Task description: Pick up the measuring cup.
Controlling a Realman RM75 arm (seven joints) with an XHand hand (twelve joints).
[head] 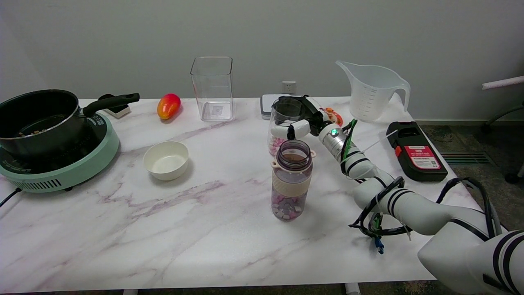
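Note:
A tall translucent measuring cup (372,92) with printed graduations, a spout and a handle stands at the back right of the marble table (123,229). My right hand (306,121) is left of it and nearer the middle, well apart from it. This hand wraps a clear round cup (282,116) with pink bits at its bottom: a white finger (291,131) crosses the cup's front and black fingers curl behind its rim. The cup's base is hidden behind a bottle.
A purple-tinted bottle (291,180) with pink pieces stands just in front of the hand. A black and red device (415,151) lies at the right edge. A square clear container (212,88), a mango (168,105), a white bowl (166,159) and a pot (39,119) on a green cooker (61,172) are to the left.

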